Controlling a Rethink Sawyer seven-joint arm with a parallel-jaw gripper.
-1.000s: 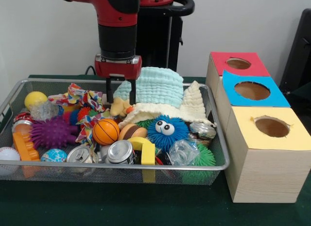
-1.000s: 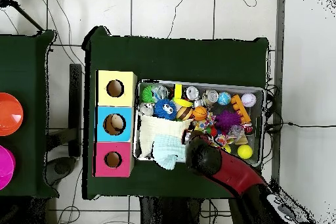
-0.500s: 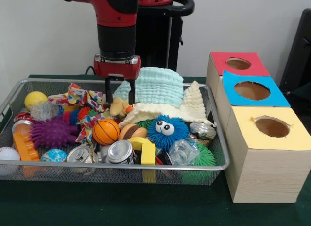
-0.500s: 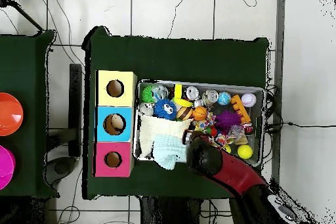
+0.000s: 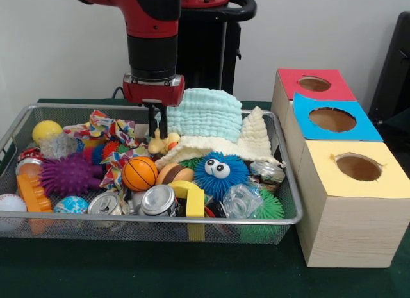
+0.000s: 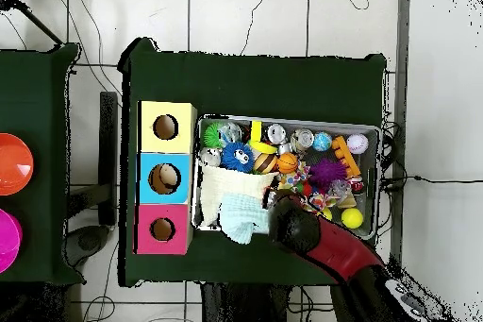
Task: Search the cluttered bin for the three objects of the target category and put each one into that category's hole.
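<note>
A: What changed at the tool (image 5: 157,126)?
B: Its fingers, spread a second ago, have drawn close together above the yellow duck toy (image 5: 159,143).
A: And the arm?
B: It edged slightly toward nine o'clock in the front view.

A dark green table (image 5: 147,272) carries a wire bin (image 5: 192,220) full of toys, with 3 wooden boxes (image 5: 349,208) just beside it, topped red, blue and yellow.
</note>
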